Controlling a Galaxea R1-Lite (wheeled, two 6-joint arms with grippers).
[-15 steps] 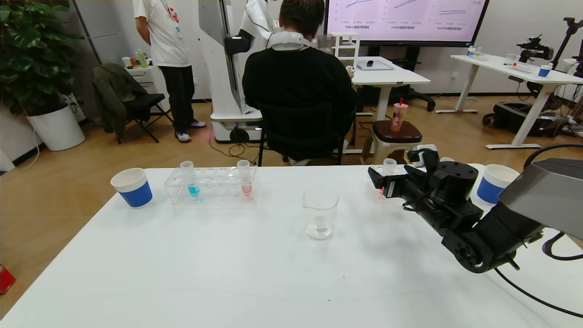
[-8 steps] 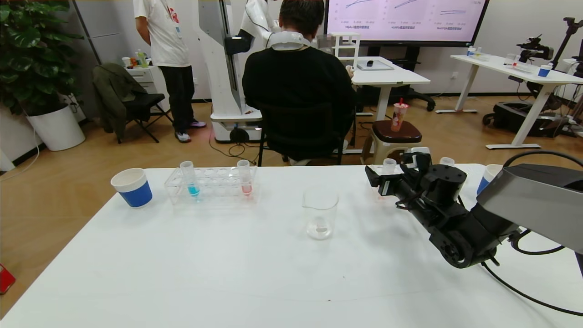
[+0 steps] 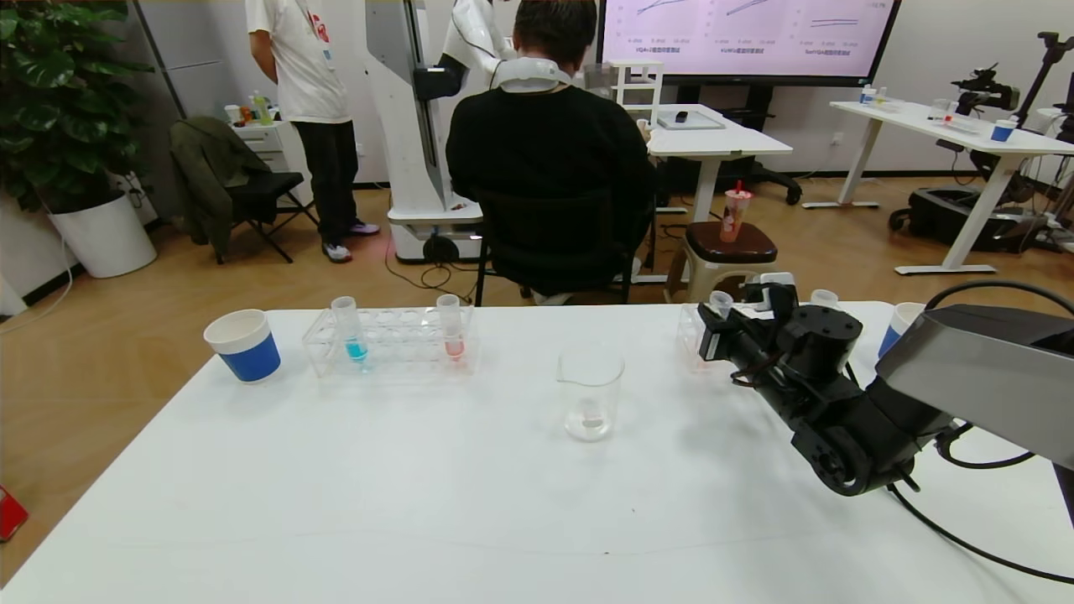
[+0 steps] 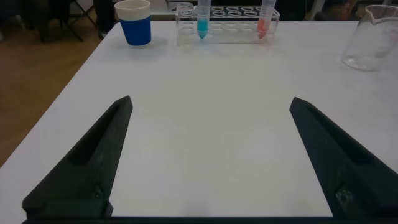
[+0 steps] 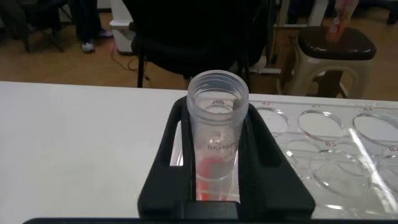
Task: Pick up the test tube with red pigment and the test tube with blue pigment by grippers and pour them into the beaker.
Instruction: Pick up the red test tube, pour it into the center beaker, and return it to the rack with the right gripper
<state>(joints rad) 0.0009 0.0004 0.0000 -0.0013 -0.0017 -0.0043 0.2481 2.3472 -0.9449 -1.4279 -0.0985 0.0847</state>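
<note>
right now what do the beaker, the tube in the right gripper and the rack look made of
The beaker looks like clear glass: see-through with a pouring lip. The test tube with red pigment, between the right gripper fingers, seems clear plastic, slightly cloudy with raised lettering. The rack looks like clear acrylic, glossy with labelled holes.

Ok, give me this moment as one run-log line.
right gripper: fingers around test tube with red pigment in right rack | left gripper: open, idle | test tube with blue pigment: racked | beaker: nothing poured
</note>
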